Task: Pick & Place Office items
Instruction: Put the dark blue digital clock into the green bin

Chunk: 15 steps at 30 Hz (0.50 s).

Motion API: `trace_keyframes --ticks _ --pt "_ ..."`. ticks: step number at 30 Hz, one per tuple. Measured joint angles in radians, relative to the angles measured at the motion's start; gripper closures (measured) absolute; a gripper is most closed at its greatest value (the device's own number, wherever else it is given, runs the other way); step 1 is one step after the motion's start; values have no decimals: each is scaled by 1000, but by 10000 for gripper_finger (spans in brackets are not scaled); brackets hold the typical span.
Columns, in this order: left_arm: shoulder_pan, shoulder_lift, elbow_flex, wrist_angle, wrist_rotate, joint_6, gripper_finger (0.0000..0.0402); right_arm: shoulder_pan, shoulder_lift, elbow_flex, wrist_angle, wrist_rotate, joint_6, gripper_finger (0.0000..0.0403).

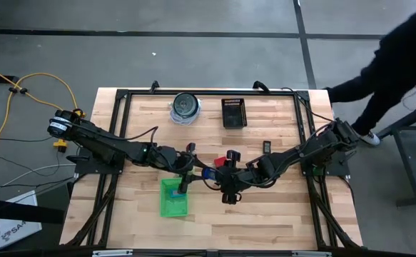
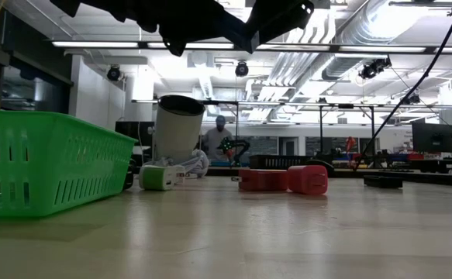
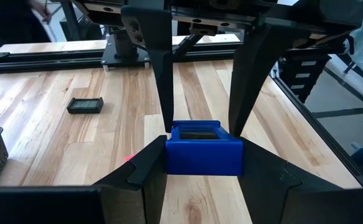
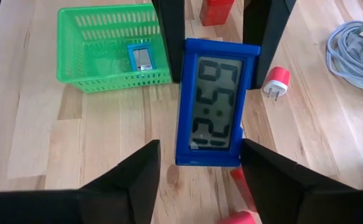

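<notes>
Fingers (image 3: pixel 145 163) of my left hand (image 3: pixel 203 146), left wrist view: clamped on both sides of the blue clock (image 3: pixel 203 155). My right hand (image 3: pixel 201 127) reaches in from opposite, its fingers flanking the clock's far end.

Right wrist view: right fingers stand apart, clear of the clock's sides; its long axis runs from one hand to the other. Green tray (image 4: pixel 113 81) beyond, one small blue piece (image 4: pixel 142 58) inside; red plug (image 4: pixel 276 81) beside.

High view: hands meet mid-worktop. Tray lies just beside my left hand, toward the edge opposite the round container (image 1: pixel 185 107); the left arm is nearer.

Low view: tray wall and red blocks (image 2: pixel 288 178) among other things; clock unseen.
</notes>
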Motion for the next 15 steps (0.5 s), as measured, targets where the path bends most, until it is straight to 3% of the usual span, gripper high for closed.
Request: trace_keyframes --ticks 15 --pt "0 0 0 0 -2 0 245 0 0 0 -1 5 -4 191"
